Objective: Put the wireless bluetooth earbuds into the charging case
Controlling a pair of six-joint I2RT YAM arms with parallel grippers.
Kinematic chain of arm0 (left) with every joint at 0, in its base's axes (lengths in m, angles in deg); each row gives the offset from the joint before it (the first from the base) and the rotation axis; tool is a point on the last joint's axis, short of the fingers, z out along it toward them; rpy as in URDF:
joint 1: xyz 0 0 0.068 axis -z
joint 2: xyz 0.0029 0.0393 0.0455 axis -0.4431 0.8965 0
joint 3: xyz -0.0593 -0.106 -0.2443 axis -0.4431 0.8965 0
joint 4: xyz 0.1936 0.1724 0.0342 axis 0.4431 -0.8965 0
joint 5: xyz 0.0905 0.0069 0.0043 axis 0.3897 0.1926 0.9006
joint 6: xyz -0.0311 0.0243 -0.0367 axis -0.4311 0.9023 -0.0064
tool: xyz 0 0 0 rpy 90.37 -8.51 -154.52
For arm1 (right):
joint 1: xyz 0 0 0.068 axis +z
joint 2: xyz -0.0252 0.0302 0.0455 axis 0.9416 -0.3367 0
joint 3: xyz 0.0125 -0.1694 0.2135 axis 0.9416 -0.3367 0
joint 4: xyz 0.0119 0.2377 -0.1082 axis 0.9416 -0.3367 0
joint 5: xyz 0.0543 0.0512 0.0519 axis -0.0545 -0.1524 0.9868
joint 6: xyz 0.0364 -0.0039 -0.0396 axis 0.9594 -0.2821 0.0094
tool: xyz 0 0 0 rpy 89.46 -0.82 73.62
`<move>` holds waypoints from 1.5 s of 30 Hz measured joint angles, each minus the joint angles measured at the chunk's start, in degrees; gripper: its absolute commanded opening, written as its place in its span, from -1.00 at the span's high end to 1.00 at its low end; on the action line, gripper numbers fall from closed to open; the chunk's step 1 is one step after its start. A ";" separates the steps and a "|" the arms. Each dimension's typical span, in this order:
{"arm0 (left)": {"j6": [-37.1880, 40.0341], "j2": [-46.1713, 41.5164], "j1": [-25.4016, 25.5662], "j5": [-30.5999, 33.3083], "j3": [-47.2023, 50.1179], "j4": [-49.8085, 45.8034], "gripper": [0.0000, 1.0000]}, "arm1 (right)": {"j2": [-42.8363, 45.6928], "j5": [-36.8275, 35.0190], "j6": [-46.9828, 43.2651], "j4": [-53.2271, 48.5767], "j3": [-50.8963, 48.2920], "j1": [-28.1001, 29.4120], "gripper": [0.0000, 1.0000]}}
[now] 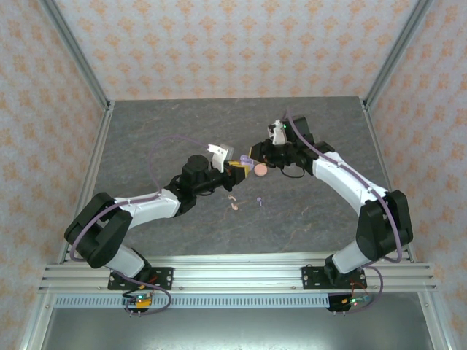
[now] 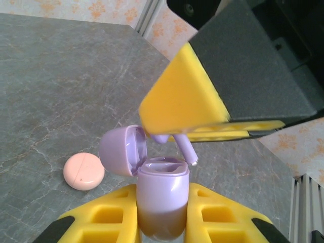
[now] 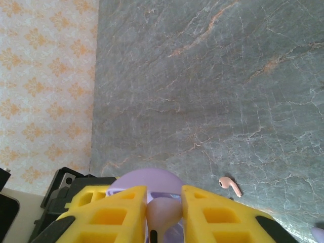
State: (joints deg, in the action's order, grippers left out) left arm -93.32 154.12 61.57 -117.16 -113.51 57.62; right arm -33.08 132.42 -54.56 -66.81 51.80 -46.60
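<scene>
As it has no part in the step in hand, the pale pink case (image 2: 84, 171) lies closed and flat on the grey table (image 2: 50, 76), at the left of the left wrist view, and nothing touches it.

To the right of it is the lilac charging case (image 2: 163, 195). Its hinged lid (image 2: 121, 150) is swung back to the left, so the opening is free from above. The left gripper (image 2: 162, 223) has closed its yellow fingers on the body of this case from both sides and holds it upright with the mouth facing up. I judge this is so that the case cannot slide or tip while a bud is pushed in. Its bottom does not rest on the table.

Just above the right rim of the case hangs a lilac earbud (image 2: 186, 149). The right gripper (image 3: 163, 212) comes from the opposite side with its jaws nearly together on the head of this bud. The stem sticks out downward at a slant, so it can enter first. The tip is over the rim and not yet inside. The slant looks to me like a risk: the stem may catch on the edge and not find its well.

Further right, in the right wrist view, a pale pink earbud (image 3: 230, 185) lies loose on the table. In the top view a second lilac earbud (image 1: 260, 200) lies near it, apart. So most of the task is not yet done.
</scene>
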 measured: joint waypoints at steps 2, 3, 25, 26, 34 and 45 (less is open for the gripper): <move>0.00 0.00 0.00 0.04 0.00 0.00 0.60 | 0.00 -0.48 0.00 -0.44 0.00 0.24 0.53; 0.00 0.00 0.00 0.04 0.00 -0.04 0.60 | 0.00 -0.83 0.02 -0.50 0.00 0.26 0.54; 2.14 -3.30 0.00 8.72 -1.75 -14.86 0.60 | 4.50 -20.39 -3.06 -6.75 -1.79 1.01 0.60; 2.58 -4.17 0.00 9.22 -1.75 -16.31 0.61 | 4.50 -22.08 -3.80 -8.26 -1.79 0.98 0.60; 4.42 -8.87 0.00 10.97 -2.51 -25.18 0.61 | 1.64 -31.52 -7.89 -14.88 -5.18 0.44 0.59; 5.31 -10.58 0.00 10.97 -2.78 -28.68 0.60 | -9.64 -35.12 -9.05 -14.95 -7.08 -0.81 0.59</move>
State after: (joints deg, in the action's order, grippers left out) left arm -88.01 143.54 61.57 -106.19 -116.29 28.94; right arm -42.72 97.30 -63.61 -81.76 44.72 -47.41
